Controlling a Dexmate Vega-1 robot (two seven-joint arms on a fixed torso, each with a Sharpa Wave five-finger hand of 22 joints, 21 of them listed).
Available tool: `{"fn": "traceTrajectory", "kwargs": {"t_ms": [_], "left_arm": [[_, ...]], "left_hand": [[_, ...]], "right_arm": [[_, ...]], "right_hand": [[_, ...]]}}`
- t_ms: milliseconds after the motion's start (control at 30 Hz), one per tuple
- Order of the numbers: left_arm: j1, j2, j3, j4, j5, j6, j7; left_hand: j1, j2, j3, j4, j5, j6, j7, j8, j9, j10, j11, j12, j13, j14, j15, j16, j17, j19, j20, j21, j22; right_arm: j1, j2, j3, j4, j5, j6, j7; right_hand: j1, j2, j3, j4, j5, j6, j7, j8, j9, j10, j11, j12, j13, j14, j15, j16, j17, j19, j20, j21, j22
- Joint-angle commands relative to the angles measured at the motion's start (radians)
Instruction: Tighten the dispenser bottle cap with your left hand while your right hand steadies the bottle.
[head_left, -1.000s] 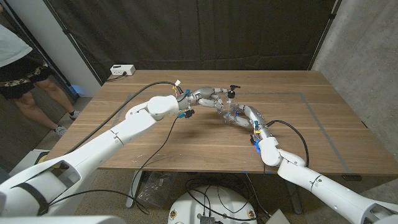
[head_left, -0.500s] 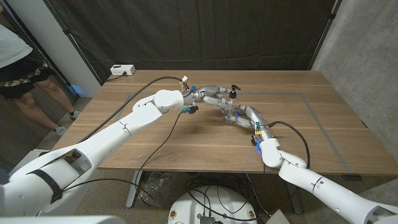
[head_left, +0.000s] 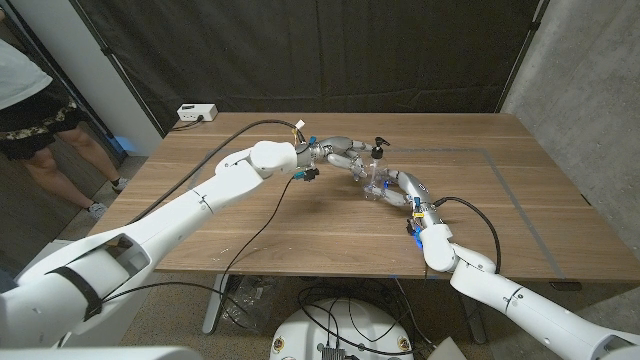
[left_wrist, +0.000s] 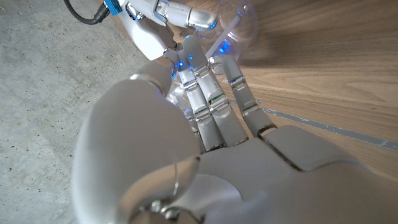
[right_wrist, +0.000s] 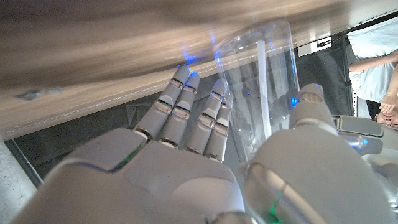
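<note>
A clear dispenser bottle (head_left: 374, 181) with a black pump cap (head_left: 378, 149) stands tilted at the table's middle. My right hand (head_left: 398, 186) grips its body from the near right. In the right wrist view the fingers (right_wrist: 186, 118) and thumb wrap the clear bottle (right_wrist: 264, 81), whose tube shows inside. My left hand (head_left: 340, 155) reaches in from the left, one finger reaching the cap and the other fingertips beside the bottle's body. The left wrist view looks along that hand's fingers (left_wrist: 208, 93) to the bottle (left_wrist: 239, 25); the cap itself is hidden there.
A white power box (head_left: 197, 113) sits at the table's far left corner. A person (head_left: 30, 110) stands off the left side. Grey tape lines (head_left: 512, 192) mark the table's right half. A black curtain hangs behind the table.
My left arm has shifted its wrist slightly to the right, bringing one finger in on the cap. The right hand and the bottle have barely shifted.
</note>
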Motion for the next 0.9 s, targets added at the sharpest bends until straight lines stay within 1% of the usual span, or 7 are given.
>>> {"fn": "traceTrajectory", "kwargs": {"t_ms": [33, 333, 467, 533, 700, 900], "left_arm": [[0.120, 0.078, -0.078, -0.136, -0.047, 0.031, 0.103], [0.223, 0.108, -0.132, -0.201, -0.088, -0.013, 0.182], [0.267, 0.119, -0.149, -0.248, -0.083, 0.002, 0.238], [0.281, 0.120, -0.153, -0.257, -0.083, 0.004, 0.254], [0.295, 0.120, -0.153, -0.258, -0.101, 0.002, 0.252], [0.322, 0.120, -0.162, -0.271, -0.112, -0.021, 0.271]], "left_hand": [[-0.005, 0.000, 0.011, 0.002, 0.004, -0.002, 0.000, 0.002, 0.001, 0.010, -0.016, 0.008, 0.029, 0.003, 0.001, -0.004, 0.005, -0.002, 0.003, 0.010, 0.000], [-0.004, 0.001, 0.013, 0.001, 0.003, -0.003, -0.001, 0.002, 0.001, 0.006, -0.014, 0.010, 0.031, 0.003, -0.002, 0.000, 0.015, -0.006, 0.002, 0.017, -0.001], [-0.005, 0.001, 0.013, 0.001, 0.002, -0.003, -0.001, 0.003, 0.001, 0.005, -0.012, 0.010, 0.031, 0.003, -0.003, 0.001, 0.018, -0.005, 0.000, 0.020, -0.002], [-0.006, -0.001, 0.014, 0.001, 0.002, -0.002, -0.002, 0.003, 0.001, 0.007, -0.013, 0.009, 0.029, 0.004, -0.005, 0.001, 0.018, -0.005, -0.002, 0.022, -0.002], [-0.005, -0.001, 0.015, 0.000, 0.001, -0.014, -0.002, -0.001, 0.001, 0.006, -0.014, 0.009, 0.029, 0.003, -0.005, 0.001, 0.022, -0.005, -0.003, 0.026, -0.002], [-0.006, -0.002, 0.017, 0.000, 0.001, -0.025, -0.003, -0.003, 0.001, 0.005, -0.013, 0.011, 0.031, 0.002, -0.008, 0.001, 0.025, -0.007, -0.003, 0.029, -0.003]], "right_arm": [[0.008, 0.000, 0.000, 0.009, -0.004, 0.013, 0.003], [0.018, 0.002, -0.004, 0.011, -0.011, 0.012, 0.010], [0.021, 0.005, -0.006, 0.013, -0.011, 0.012, 0.012], [0.023, 0.007, -0.008, 0.017, -0.011, 0.012, 0.014], [0.028, 0.009, -0.012, 0.024, -0.013, 0.016, 0.016], [0.032, 0.010, -0.014, 0.031, -0.012, 0.023, 0.016]], "right_hand": [[0.285, 0.287, 0.061, 0.050, 0.005, 0.137, -0.126, 0.005, 0.001, 0.008, -0.002, 0.005, 0.003, 0.011, -0.057, 0.003, 0.003, 0.003, -0.042, 0.006, 0.005], [0.286, 0.286, 0.063, 0.049, 0.005, 0.137, -0.126, 0.004, 0.001, 0.008, -0.002, 0.005, 0.003, 0.011, -0.059, 0.002, 0.002, 0.003, -0.043, 0.008, 0.005], [0.287, 0.286, 0.064, 0.049, 0.005, 0.138, -0.126, 0.004, 0.001, 0.008, -0.002, 0.005, 0.003, 0.012, -0.059, 0.003, 0.002, 0.003, -0.043, 0.008, 0.005], [0.286, 0.286, 0.064, 0.049, 0.005, 0.138, -0.126, 0.004, 0.001, 0.008, -0.002, 0.005, 0.003, 0.012, -0.057, 0.002, 0.002, 0.003, -0.043, 0.008, 0.005], [0.287, 0.286, 0.065, 0.049, 0.005, 0.138, -0.126, 0.004, 0.001, 0.009, -0.002, 0.005, 0.003, 0.012, -0.058, 0.002, 0.003, 0.002, -0.043, 0.009, 0.005], [0.287, 0.286, 0.066, 0.049, 0.005, 0.138, -0.126, 0.004, 0.001, 0.009, -0.002, 0.005, 0.003, 0.012, -0.056, 0.002, 0.003, 0.002, -0.043, 0.010, 0.005]]}}
